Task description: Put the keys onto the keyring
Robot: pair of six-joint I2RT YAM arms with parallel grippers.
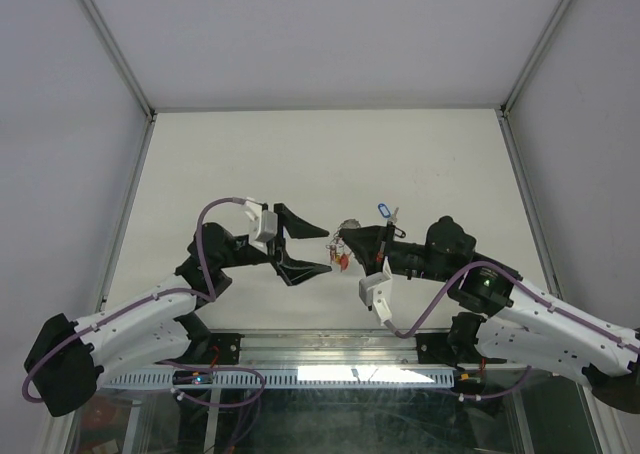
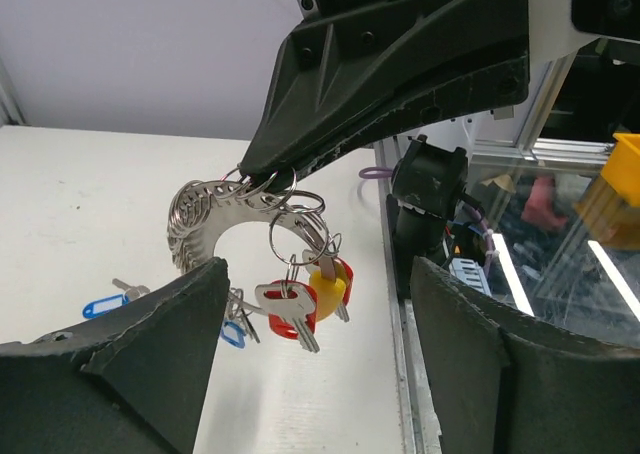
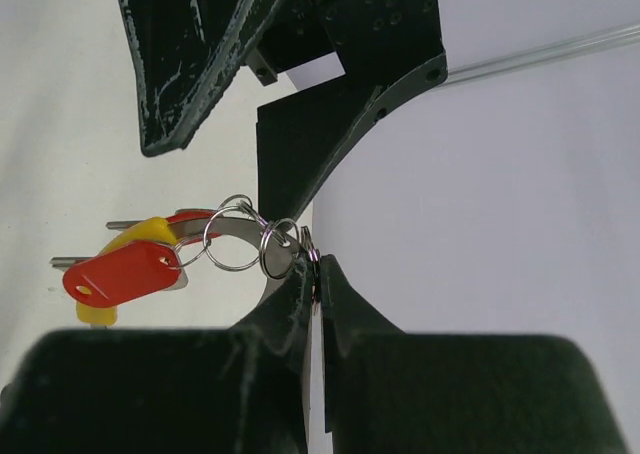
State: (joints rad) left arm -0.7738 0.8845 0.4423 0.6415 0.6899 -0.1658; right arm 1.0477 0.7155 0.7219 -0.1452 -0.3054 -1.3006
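Note:
My right gripper (image 1: 343, 240) is shut on the edge of the ribbed silvery keyring (image 2: 195, 219) and holds it above the table. In the right wrist view, that gripper (image 3: 316, 274) pinches the ring where small split rings (image 3: 275, 249) hang. Keys with a red tag (image 2: 290, 309) and a yellow tag (image 2: 330, 286) dangle from the ring; they also show in the right wrist view, the red tag (image 3: 125, 272) in front of the yellow tag (image 3: 140, 236). My left gripper (image 1: 322, 244) is open and empty, its fingers (image 2: 150, 344) on either side of the hanging keys.
A loose key with a blue tag (image 1: 381, 211) lies on the white table behind the right gripper. In the left wrist view a blue-tagged key (image 2: 100, 305) lies on the table and another blue tag (image 2: 232, 334) shows near the ring. The table's front rail (image 2: 400, 374) is close.

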